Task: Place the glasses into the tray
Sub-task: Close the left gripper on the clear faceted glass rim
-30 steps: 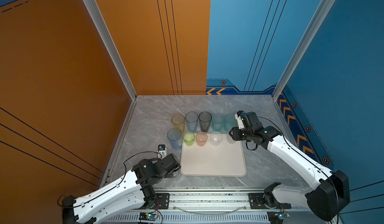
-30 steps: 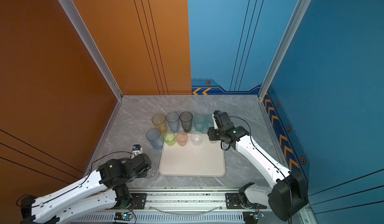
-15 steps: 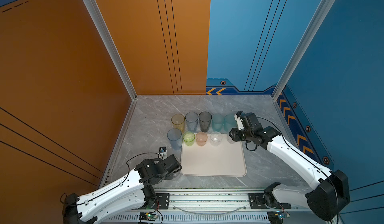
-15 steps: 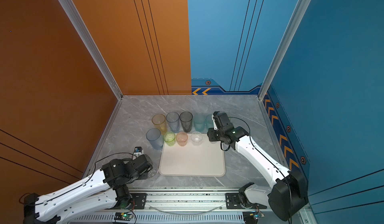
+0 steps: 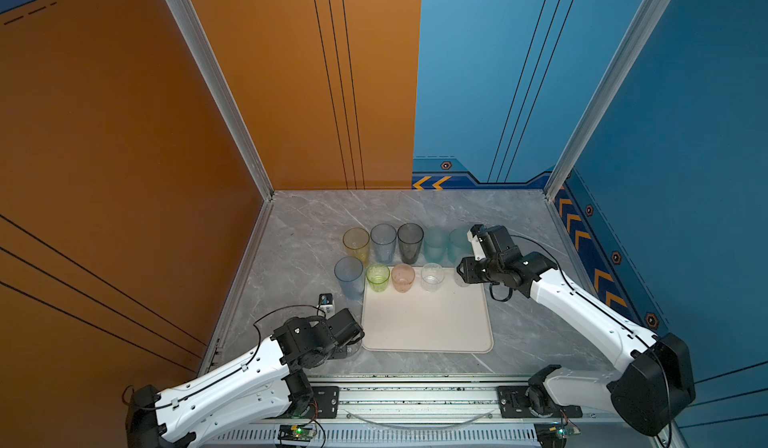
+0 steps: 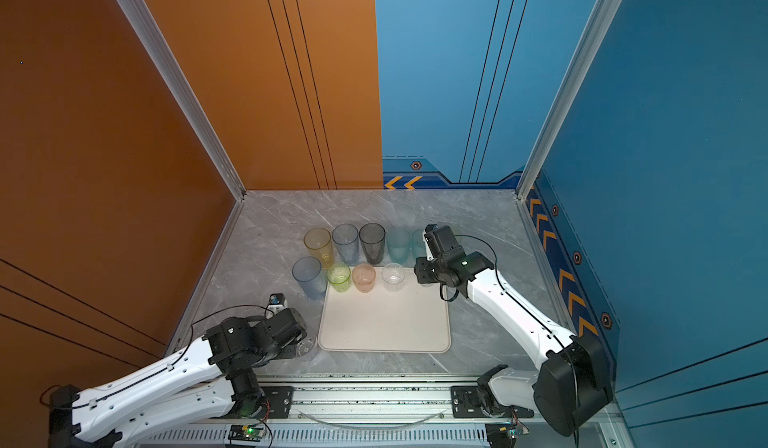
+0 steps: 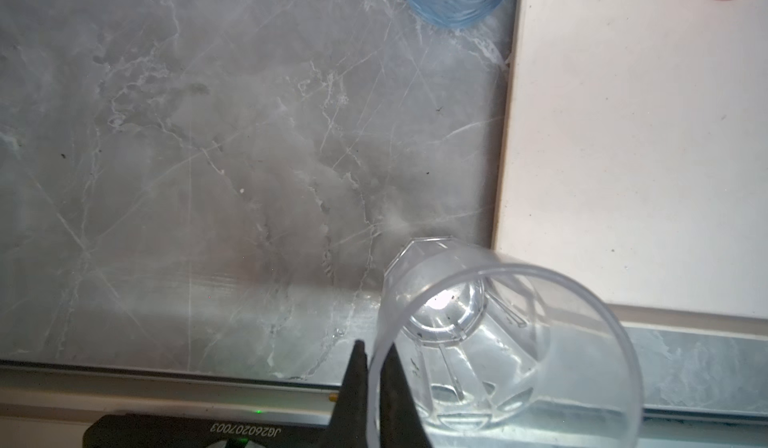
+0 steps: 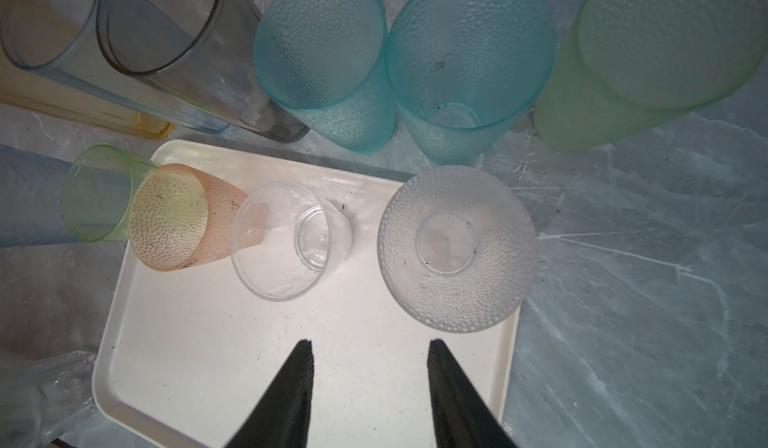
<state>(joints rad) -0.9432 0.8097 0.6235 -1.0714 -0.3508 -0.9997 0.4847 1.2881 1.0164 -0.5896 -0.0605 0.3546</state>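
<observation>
The cream tray (image 5: 428, 325) lies mid-table. Beside its near left corner my left gripper (image 7: 373, 352) is shut on the rim of a clear glass (image 7: 503, 342), one finger inside and one outside; this glass (image 6: 306, 346) is partly hidden by the arm in both top views. My right gripper (image 8: 370, 344) hangs open over the tray (image 8: 208, 362), just short of a dimpled clear glass (image 8: 457, 250) in its far right corner. Green (image 5: 377, 277), pink (image 5: 402, 278) and clear (image 5: 432, 277) short glasses line the far edge.
Behind the tray stand tall yellow (image 5: 356, 244), blue-grey (image 5: 383, 242), smoky (image 5: 410, 243) and two teal (image 5: 435, 244) tumblers, with a blue one (image 5: 349, 277) at the left. A pale green tumbler (image 8: 648, 59) stands beyond the right gripper. A metal rail (image 5: 415, 404) runs along the front.
My left gripper has closed onto the clear glass's rim after drawing slightly nearer the front edge. The right arm has moved only slightly.
</observation>
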